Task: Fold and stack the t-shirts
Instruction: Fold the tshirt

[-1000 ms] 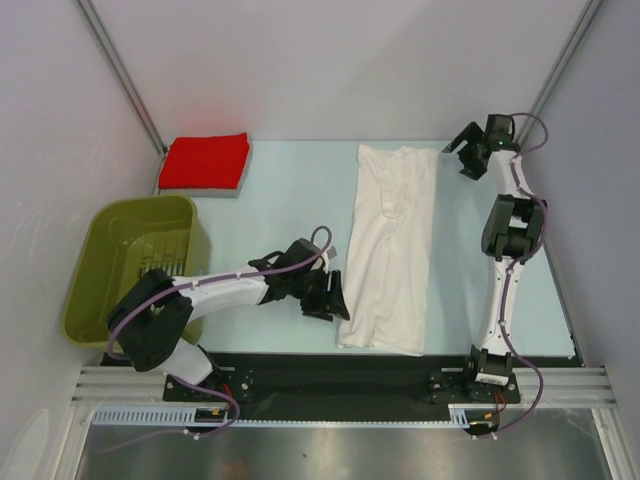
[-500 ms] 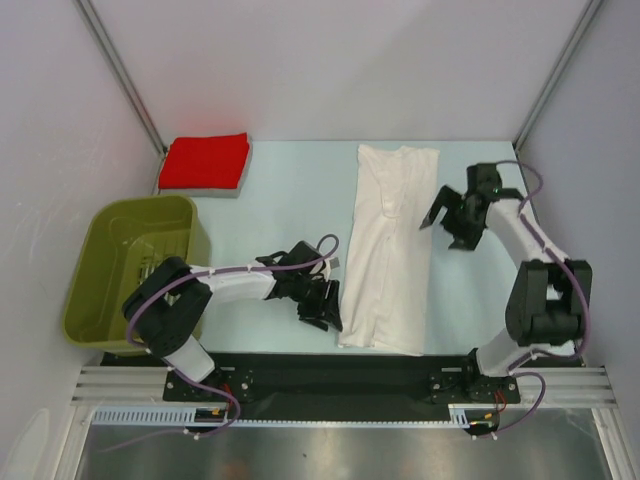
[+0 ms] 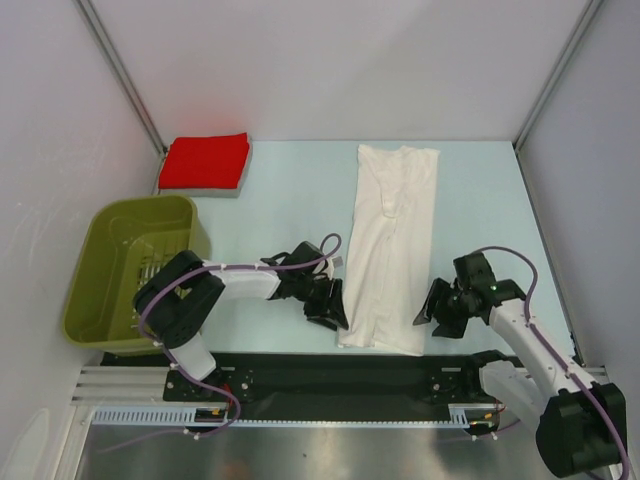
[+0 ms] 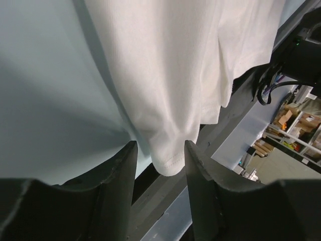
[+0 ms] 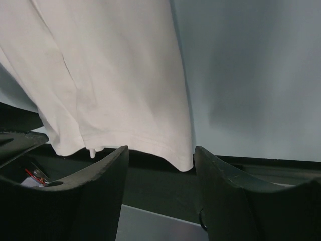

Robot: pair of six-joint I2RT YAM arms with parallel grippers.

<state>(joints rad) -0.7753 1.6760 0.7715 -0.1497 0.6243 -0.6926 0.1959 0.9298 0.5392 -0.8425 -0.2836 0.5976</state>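
Reaching low toward the table's (image 3: pixel 285 200) near edge, both arms meet the hem of the white t-shirt (image 3: pixel 390 240), a long folded strip mid-table. We note the left gripper (image 3: pixel 328 312) at the hem's left corner and the right gripper (image 3: pixel 430 318) at its right, both with fingers parted, gripping nothing. Table surface flanks the strip. The red t-shirt (image 3: pixel 205 160) lies folded far left.

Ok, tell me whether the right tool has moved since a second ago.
Yes. The right tool swung from the table's far right corner to its near edge, beside the white shirt's hem.
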